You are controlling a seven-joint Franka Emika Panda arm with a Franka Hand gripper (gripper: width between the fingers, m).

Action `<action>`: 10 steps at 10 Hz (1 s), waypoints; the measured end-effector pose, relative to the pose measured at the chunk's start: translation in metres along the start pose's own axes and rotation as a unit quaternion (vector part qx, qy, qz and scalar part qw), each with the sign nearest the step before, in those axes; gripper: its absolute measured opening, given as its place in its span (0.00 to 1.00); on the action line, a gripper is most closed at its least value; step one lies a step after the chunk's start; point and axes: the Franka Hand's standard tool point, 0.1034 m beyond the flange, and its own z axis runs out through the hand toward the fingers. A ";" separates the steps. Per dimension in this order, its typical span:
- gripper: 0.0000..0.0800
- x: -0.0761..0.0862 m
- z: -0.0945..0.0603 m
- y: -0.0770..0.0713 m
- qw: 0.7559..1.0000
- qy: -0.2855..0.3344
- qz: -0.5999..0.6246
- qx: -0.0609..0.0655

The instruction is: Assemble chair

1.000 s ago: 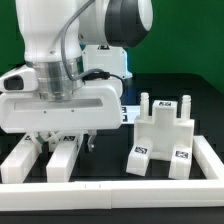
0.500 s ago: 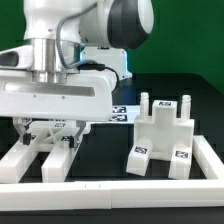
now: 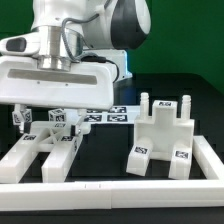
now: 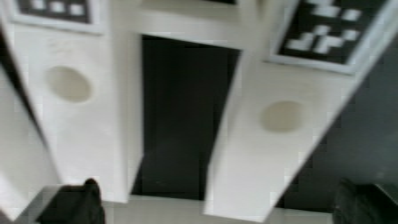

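White chair rails [image 3: 62, 155] are pictured beneath the released, empty gripper [image 4: 228, 202], by whose fingers [image 4: 71, 205] one could be knocked askew should the descent be misaligned.

Flat green wall [image 3: 190, 40] at the back, plain and unmarked, showing in both upper corners of the exterior view. Below it, a matte black table [image 3: 208, 118] reaching from the wall to the near edge. Along that near edge, a low white rail [image 3: 120, 190], turning a corner and running back along the exterior view's right. Marker board [image 3: 112, 115] lying flat on the black top near the middle. Bright, even light, with white surfaces close to glare. From the wrist view, two white chair rails with a dark, blurred band of tabletop between them.
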 end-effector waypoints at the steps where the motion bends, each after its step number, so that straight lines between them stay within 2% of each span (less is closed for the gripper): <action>1: 0.81 0.000 -0.001 -0.004 1.000 -0.019 0.011 0.013; 4: 0.81 0.000 0.000 -0.004 1.000 -0.017 0.010 0.012; 7: 0.81 -0.008 0.009 -0.011 0.999 -0.025 0.023 0.028; 10: 0.81 -0.016 0.017 -0.009 0.999 -0.030 0.028 0.029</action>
